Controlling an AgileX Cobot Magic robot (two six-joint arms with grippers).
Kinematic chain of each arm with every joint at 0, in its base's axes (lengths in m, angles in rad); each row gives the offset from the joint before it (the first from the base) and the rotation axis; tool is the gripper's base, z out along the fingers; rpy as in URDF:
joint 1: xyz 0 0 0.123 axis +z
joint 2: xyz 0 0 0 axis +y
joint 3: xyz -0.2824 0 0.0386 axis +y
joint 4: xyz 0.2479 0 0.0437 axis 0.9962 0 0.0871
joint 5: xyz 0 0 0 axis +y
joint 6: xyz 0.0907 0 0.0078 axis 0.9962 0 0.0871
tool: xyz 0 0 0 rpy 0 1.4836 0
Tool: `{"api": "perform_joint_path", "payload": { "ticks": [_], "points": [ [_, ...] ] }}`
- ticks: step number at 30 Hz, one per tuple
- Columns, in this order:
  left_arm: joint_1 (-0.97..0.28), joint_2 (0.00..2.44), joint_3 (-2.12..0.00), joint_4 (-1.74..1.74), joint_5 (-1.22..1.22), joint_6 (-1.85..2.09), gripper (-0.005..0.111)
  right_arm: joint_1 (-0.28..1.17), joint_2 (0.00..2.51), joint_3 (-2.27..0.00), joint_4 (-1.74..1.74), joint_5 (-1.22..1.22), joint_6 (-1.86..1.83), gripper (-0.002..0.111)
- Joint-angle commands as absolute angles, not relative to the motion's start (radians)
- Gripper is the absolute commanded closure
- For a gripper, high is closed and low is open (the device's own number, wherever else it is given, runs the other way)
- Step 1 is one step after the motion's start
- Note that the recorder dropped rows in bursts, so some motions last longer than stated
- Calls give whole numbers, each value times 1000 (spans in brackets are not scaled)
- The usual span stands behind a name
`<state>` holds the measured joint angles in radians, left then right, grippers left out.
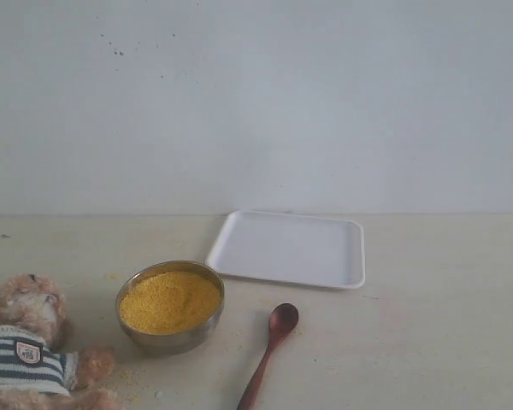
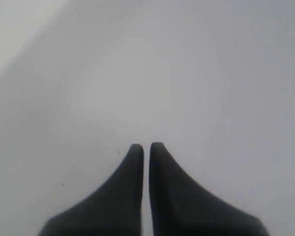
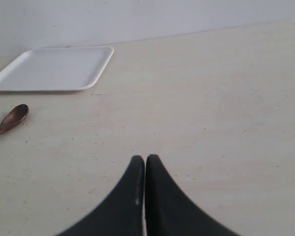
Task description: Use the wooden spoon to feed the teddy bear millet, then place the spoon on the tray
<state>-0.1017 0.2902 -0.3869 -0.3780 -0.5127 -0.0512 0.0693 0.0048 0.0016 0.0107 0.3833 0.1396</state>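
The teddy bear in its striped shirt lies at the table's front left. Right of it stands a steel bowl heaped with yellow millet. The dark wooden spoon lies flat on the table right of the bowl, bowl end toward the white tray behind it. Neither arm shows in the exterior view. My right gripper is shut and empty above bare table, well away from the spoon and the tray. My left gripper is shut with nothing held, facing a plain grey surface.
A pale wall rises behind the table. Loose grains speckle the tabletop around the bowl and the spoon. The table stretches bare to the right of the tray.
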Motion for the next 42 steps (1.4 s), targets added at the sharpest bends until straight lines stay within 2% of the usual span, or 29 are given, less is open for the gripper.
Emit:
{"api": "perform_joint_path", "payload": {
  "ticks": [1, 4, 6, 11, 15, 18, 20, 22, 25, 27, 33, 35, 36, 37, 38, 39, 40, 41, 42],
  "points": [
    [-100, 607, -604, -115, 149, -56, 103, 70, 0, 0, 11, 375, 136, 108],
    [-100, 814, -689, -110, 526, -51, 103, 70, 0, 0, 11, 375, 136, 108],
    [-103, 918, -705, -131, 622, 0, 103, 70, 0, 0, 11, 375, 136, 108],
    [-103, 1000, -691, -356, 639, 227, 103, 70, 0, 0, 11, 375, 136, 108],
    [-74, 999, -638, -415, 596, 247, 103, 70, 0, 0, 11, 375, 136, 108],
    [21, 1043, -589, -464, 577, 253, 103, 70, 0, 0, 11, 375, 136, 108],
    [144, 1109, -563, -656, 649, 469, 103, 70, 0, 0, 11, 375, 136, 108],
    [295, 1188, -561, -967, 847, 777, 103, 70, 0, 0, 11, 375, 136, 108],
    [455, 1296, -561, -1275, 1093, 937, 103, 70, 0, 0, 11, 375, 136, 108],
    [518, 1327, -561, -1266, 1140, 939, 103, 70, 0, 0, 11, 375, 136, 108],
    [521, 1332, -531, -1236, 1060, 1044, 102, 70, 0, 0, 11, 375, 136, 108],
    [500, 1332, -500, -1236, 1050, 1056, 94, 70, 0, 0, 11, 375, 136, 108],
    [481, 1332, -475, -1236, 1048, 1088, 77, 70, 0, 0, 11, 375, 136, 108],
    [477, 1332, -465, -1233, 1046, 1110, 65, 70, 0, 0, 11, 375, 136, 108],
    [477, 1332, -451, -1236, 1046, 1143, 40, 70, 0, 0, 11, 375, 136, 108],
    [477, 1332, -446, -1241, 1039, 1157, 27, 70, 0, 0, 11, 375, 136, 108],
    [477, 1332, -438, -1279, 1024, 1155, 5, 70, 0, 0, 11, 375, 136, 108],
    [477, 1332, -434, -1309, 1031, 1140, -3, 70, 0, 0, 11, 375, 136, 108],
    [477, 1332, -432, -1328, 1049, 1137, -3, 70, 0, 0, 11, 375, 136, 108]
  ]
}}
